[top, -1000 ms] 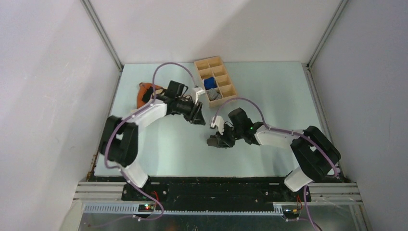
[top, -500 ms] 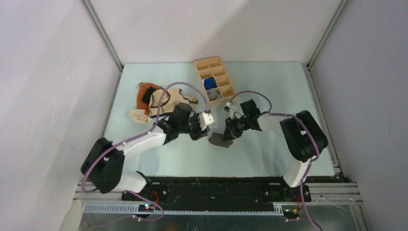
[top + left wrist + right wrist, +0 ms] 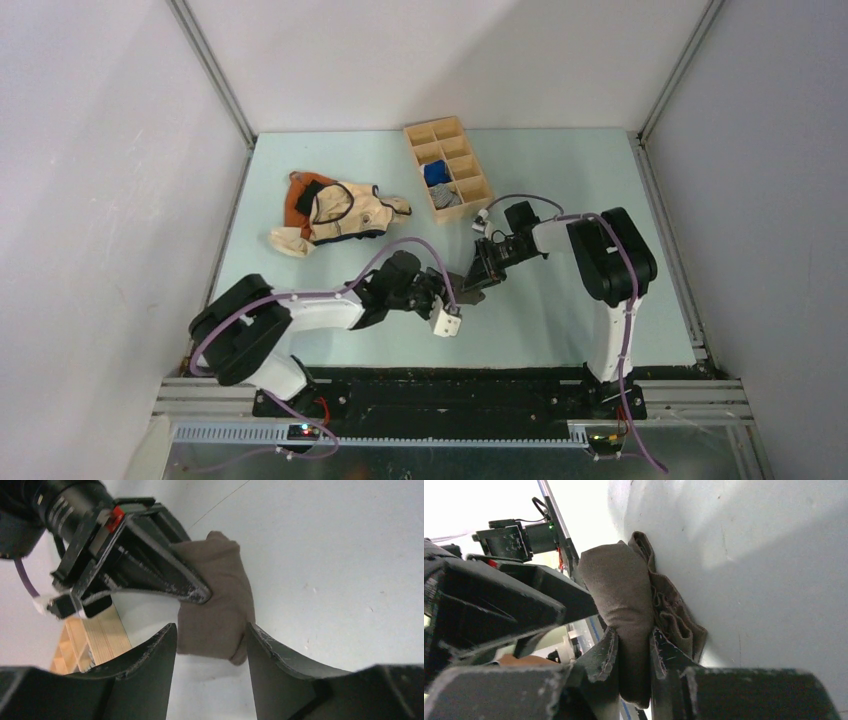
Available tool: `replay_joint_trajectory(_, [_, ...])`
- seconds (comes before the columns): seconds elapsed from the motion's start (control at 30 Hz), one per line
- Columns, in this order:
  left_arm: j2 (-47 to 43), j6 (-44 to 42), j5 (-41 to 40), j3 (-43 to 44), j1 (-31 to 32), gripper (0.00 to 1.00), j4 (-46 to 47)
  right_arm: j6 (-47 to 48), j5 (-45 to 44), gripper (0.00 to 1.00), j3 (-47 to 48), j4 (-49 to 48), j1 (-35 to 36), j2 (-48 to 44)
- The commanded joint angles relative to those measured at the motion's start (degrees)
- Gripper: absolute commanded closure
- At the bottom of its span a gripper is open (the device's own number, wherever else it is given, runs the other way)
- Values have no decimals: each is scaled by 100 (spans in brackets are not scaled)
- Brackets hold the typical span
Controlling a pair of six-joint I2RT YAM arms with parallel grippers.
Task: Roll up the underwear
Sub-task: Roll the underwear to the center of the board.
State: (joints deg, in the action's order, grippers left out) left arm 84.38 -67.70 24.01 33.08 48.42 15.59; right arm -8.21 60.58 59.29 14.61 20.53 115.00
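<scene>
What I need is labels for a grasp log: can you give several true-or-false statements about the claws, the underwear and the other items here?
1. The right claw is shut on the underwear. True.
2. The left claw is clamped on the fabric. False: it is open, straddling the underwear's end.
3. The underwear lies spread flat. False: it is bunched into a compact bundle.
4. The cream-and-orange garment lies apart from both claws. True.
5. The wooden tray is empty. False: a blue roll and a grey roll sit in it.
</scene>
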Motion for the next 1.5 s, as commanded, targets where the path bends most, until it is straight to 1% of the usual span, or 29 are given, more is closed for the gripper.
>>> replay_joint_trajectory(0.0, [434,-649,-249,6,256,41,756,115,-906,100,-84,718,-66,455])
replay_joint_trajectory(0.17, [883,-878,-708,33,450,40,895,97,-786,100,61,842,-107,646])
replay_joint_trajectory(0.43, [1834,-951,-2468,281,528,41,1726,129,-644,100,192,1042,-102,833])
replay_joint_trajectory(0.5, [1983,-967,-2671,319,528,43,1698,129,-636,100,243,1092,-102,881])
replay_joint_trajectory(0.57, [2020,-894,-2719,383,528,52,1440,126,-622,100,282,1139,-102,922])
replay_joint_trajectory(0.6, [2021,-784,-2736,454,534,59,1347,137,-607,100,297,1169,-102,948])
replay_joint_trajectory(0.63, [2028,-725,-2775,489,531,63,1138,132,-604,100,314,1187,-111,956])
replay_joint_trajectory(0.67, [2033,-568,-2799,588,535,72,1033,130,-607,100,323,1194,-115,970])
replay_joint_trajectory(0.7, [2053,-485,-2843,698,536,76,820,128,-608,100,326,1202,-123,975])
replay_joint_trajectory(0.73, [2063,-293,-2873,738,523,84,729,129,-602,99,328,1202,-122,990])
replay_joint_trajectory(0.77, [2089,-198,-2901,824,521,87,544,128,-605,99,338,1233,-116,998])
replay_joint_trajectory(0.8, [2099,-65,-2906,858,508,94,442,149,-616,96,355,1257,-113,1016])
replay_joint_trajectory(0.83, [2113,-60,-2923,884,505,97,270,155,-626,94,373,1297,-116,1024])
replay_joint_trajectory(0.87, [2107,-68,-2926,876,498,99,234,169,-622,90,404,1315,-114,1038])
replay_joint_trajectory(0.97, [2082,-58,-2914,894,473,100,65,210,-586,82,438,1371,-122,1055])
replay_joint_trajectory(1.0, [2078,-67,-2879,907,464,100,-33,208,-594,76,460,1374,-120,1050])
replay_joint_trajectory(1.03, [2068,-103,-2860,932,460,100,-89,232,-601,65,469,1386,-129,1041])
replay_joint_trajectory(1.07, [2062,-116,-2808,953,456,100,-256,250,-644,59,505,1399,-159,993])
replay_joint_trajectory(1.1, [2047,-148,-2771,1018,452,100,-358,291,-677,48,536,1445,-188,887])
replay_joint_trajectory(1.13, [2038,-161,-2689,1061,434,100,-642,301,-740,42,594,1473,-282,811])
replay_joint_trajectory(1.17, [2017,-181,-2646,1157,424,100,-784,326,-810,27,633,1553,-346,600])
replay_joint_trajectory(1.23, [1997,-182,-2509,1359,376,100,-1324,425,-869,5,828,1749,-757,181])
replay_joint_trajectory(1.27, [2009,-193,-2461,1522,359,100,-1813,513,-906,3,904,1991,-869,36])
replay_joint_trajectory(1.3, [2019,-196,-2264,1625,338,100,-2086,810,-1047,1,1026,2093,-1087,-332])
replay_joint_trajectory(1.33, [2058,-208,-2183,1863,328,100,-2704,1139,-1122,1,1047,2192,-1197,-572])
replay_joint_trajectory(1.37, [2088,-217,-2039,1993,313,100,-3033,1292,-1317,1,990,2154,-1453,-1097])
replay_joint_trajectory(1.4, [2163,-180,-1987,2256,315,100,-3668,1466,-1464,1,897,1882,-1599,-1460])
replay_joint_trajectory(1.43, [2202,-128,-1884,2374,316,100,-4216,1504,-1826,0,526,1586,-1870,-2337])
replay_joint_trajectory(1.47, [2277,-63,-1848,2597,317,100,-4456,1598,-2066,0,269,771,-2023,-3329])
